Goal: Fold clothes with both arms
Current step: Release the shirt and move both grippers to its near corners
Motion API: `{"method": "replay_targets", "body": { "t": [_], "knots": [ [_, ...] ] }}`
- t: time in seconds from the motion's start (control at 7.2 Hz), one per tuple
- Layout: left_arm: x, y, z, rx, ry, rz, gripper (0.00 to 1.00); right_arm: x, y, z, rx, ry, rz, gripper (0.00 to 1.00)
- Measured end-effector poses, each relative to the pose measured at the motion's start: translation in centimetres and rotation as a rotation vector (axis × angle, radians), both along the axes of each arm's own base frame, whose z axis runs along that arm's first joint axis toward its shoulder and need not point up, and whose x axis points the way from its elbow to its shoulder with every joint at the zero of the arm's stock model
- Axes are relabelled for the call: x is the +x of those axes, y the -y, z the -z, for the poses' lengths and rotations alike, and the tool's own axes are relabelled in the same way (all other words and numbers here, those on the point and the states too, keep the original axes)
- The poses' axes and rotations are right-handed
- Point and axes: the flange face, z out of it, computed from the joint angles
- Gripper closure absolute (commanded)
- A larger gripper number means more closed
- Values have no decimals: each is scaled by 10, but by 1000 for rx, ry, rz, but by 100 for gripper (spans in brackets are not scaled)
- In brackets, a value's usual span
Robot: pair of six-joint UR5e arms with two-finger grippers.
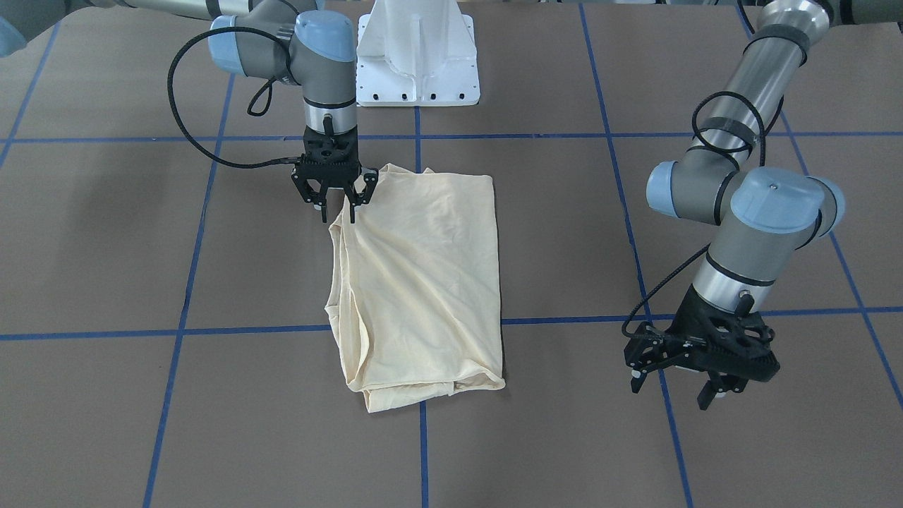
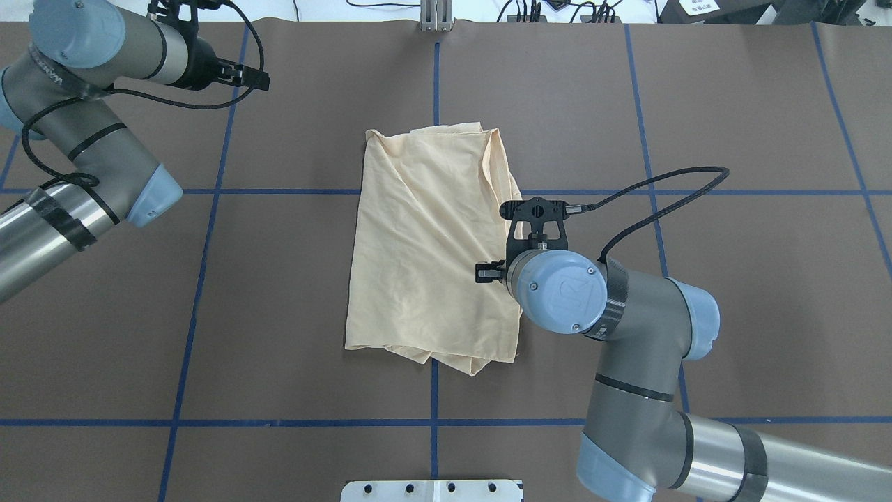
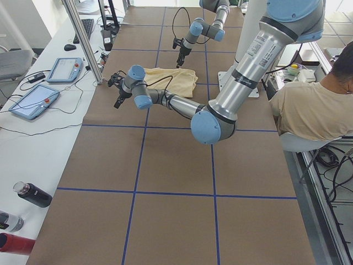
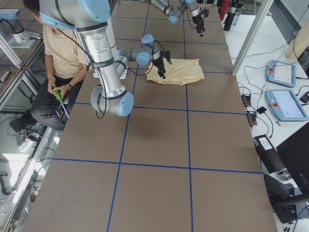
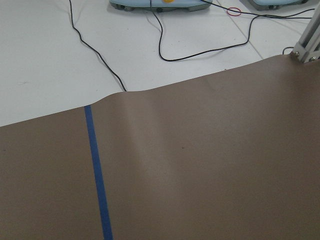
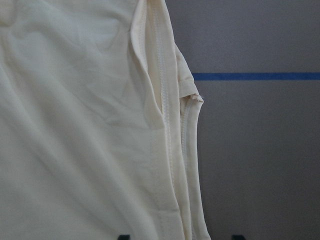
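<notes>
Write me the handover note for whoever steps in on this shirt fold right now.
Right gripper: open, over the middle of the shirt's edge on the robot's right.
Left gripper: open, above bare table, clear of the shirt.
Done: shirt folded to a rough rectangle, mid-table.
To do: looks like loose edges to tidy, perhaps another fold.

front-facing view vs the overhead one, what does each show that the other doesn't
Only the front-facing view shows the right gripper side-on, open, at the shirt edge on the robot's right. It also shows the left gripper open and empty, away from the shirt. Only the overhead view shows the cables past the table's far edge. There the right arm's wrist hides its gripper. Both show the folded shirt lying on the brown table with blue tape lines, no print visible.
</notes>
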Motion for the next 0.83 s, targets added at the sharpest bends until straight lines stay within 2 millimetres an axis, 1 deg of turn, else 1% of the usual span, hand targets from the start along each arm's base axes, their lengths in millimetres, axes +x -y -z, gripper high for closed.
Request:
{"method": "replay_targets", "body": {
  "t": [0.14,0.28,0.42,0.56,0.69,0.83],
  "knots": [
    [5,-36,13,-49,-87,-25,0,22,5,3,-13,53,11,0],
    [18,-81,23,-92,-157,-54,0,48,3,0,-15,78,24,0],
    [35,-124,32,-133,-209,-71,0,74,-4,-10,-14,82,43,0],
    [60,-166,36,-177,-245,-79,0,97,-11,-23,-10,82,60,0],
    [91,-209,38,-226,-271,-88,0,115,-18,-41,5,97,71,0],
    [120,-248,37,-274,-289,-97,0,128,-23,-58,19,122,78,0]
  ]
}}
